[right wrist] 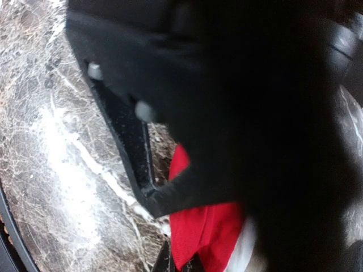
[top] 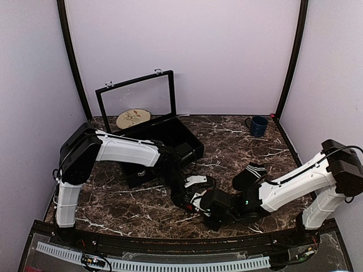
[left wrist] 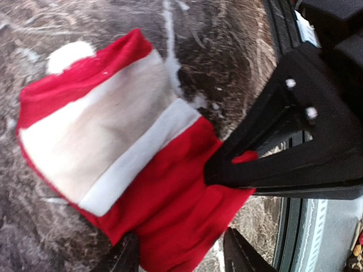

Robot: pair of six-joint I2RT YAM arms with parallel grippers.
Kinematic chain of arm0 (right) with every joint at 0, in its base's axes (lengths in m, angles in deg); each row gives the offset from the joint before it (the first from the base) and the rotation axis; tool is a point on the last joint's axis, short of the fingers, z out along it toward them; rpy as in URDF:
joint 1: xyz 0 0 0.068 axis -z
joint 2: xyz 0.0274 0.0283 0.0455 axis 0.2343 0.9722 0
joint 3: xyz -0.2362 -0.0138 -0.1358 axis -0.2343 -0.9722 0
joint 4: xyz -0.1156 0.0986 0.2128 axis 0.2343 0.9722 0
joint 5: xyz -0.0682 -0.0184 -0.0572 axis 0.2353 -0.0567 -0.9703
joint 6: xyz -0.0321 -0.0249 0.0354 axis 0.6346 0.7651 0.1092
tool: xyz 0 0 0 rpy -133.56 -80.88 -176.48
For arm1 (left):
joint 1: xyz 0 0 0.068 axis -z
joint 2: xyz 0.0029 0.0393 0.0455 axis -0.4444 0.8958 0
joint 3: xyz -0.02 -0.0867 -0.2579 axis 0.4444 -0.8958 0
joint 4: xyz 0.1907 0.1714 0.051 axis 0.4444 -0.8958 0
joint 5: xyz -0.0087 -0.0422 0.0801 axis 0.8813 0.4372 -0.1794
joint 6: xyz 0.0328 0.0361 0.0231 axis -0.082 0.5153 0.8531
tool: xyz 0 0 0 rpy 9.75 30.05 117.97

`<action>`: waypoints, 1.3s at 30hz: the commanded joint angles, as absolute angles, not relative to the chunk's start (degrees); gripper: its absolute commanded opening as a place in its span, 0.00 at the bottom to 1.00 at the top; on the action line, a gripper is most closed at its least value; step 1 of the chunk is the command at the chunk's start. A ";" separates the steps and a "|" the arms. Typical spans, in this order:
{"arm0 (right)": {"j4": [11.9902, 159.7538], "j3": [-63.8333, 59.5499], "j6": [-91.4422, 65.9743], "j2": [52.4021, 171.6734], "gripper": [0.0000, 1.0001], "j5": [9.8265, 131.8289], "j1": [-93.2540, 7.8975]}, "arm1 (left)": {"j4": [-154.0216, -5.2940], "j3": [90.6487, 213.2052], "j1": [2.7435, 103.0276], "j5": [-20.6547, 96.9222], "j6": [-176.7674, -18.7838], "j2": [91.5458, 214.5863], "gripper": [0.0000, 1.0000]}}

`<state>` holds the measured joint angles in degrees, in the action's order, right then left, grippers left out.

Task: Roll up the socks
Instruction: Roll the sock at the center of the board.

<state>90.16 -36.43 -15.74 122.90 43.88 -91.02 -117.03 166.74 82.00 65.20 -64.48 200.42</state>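
The red sock [left wrist: 130, 153] with the Santa face lies at 6 o'clock on the marble table [top: 227, 141], near the front edge. Its red end is pinched in the clenched right gripper [left wrist: 229, 164], while the left gripper [left wrist: 180, 256] is unclenched, fingers apart on either side of the cloth. From it, the black sock [top: 249, 175] lies apart at 2 o'clock, a black case [top: 170, 139] at 11 o'clock and a blue mug [top: 258, 126] farther off at 1 o'clock.

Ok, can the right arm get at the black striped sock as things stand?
Not right away, probably. The black sock lies uncovered close beside that arm, but the right fingers are pinched shut on the red sock; they would need to let go and pull back first.
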 commanded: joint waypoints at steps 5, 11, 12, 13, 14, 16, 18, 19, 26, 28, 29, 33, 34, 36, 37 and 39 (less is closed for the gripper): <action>91.24 -37.89 -22.84 117.93 0.00 48.82 -88.33 | -112.14 162.00 80.04 53.09 -69.17 194.05 0.55; 91.65 -38.51 -28.29 116.23 0.00 53.08 -87.51 | -103.94 157.18 78.43 50.41 -72.28 188.90 0.55; 91.75 -38.62 -29.25 116.07 0.00 53.94 -87.42 | -103.23 156.54 78.42 50.36 -72.31 188.44 0.55; 91.72 -38.79 -30.27 115.92 0.00 54.78 -87.32 | -102.61 156.01 78.42 50.35 -72.35 188.10 0.55; 91.54 -39.06 -31.58 115.80 0.00 55.64 -87.17 | -101.97 155.43 78.42 50.12 -72.59 187.75 0.55; 90.99 -39.97 -34.51 115.49 0.00 57.30 -86.96 | -99.84 153.72 78.42 50.09 -73.47 186.74 0.55; 89.69 -41.46 -38.04 114.76 0.00 59.00 -86.79 | -96.81 151.16 78.42 50.32 -74.66 185.04 0.55; 89.05 -42.19 -39.70 114.46 0.00 59.72 -86.77 | -94.78 149.50 78.49 50.75 -75.39 184.05 0.54; 83.69 -46.60 -48.94 113.84 0.00 63.79 -86.05 | -85.59 140.17 82.62 50.53 -73.82 178.90 0.54; 82.05 -47.50 -50.48 113.77 0.00 65.94 -85.09 | -84.41 139.00 84.98 48.88 -72.46 178.48 0.55; 81.23 -47.94 -51.06 113.69 0.00 66.89 -84.40 | -83.70 138.47 85.92 48.29 -71.72 178.27 0.55; 78.80 -49.97 -53.70 112.52 0.00 70.82 -81.49 | -79.83 135.96 88.29 46.68 -70.00 177.01 0.57; 77.99 -50.57 -54.48 112.05 0.00 72.02 -80.61 | -78.50 135.34 88.61 46.51 -69.69 176.52 0.58; 76.95 -51.64 -55.69 111.47 0.00 74.51 -78.96 | -76.81 134.32 88.93 46.15 -69.02 175.86 0.59; 76.22 -52.31 -56.29 111.28 0.00 75.87 -78.15 | -76.01 133.85 89.20 45.56 -68.55 175.62 0.61; 75.14 -53.17 -57.44 111.05 0.00 78.72 -76.48 | -74.63 132.89 89.91 44.19 -66.84 174.96 0.63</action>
<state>79.34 -51.12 -53.47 112.21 71.98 -79.18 -80.02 134.74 89.19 47.02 -70.30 178.48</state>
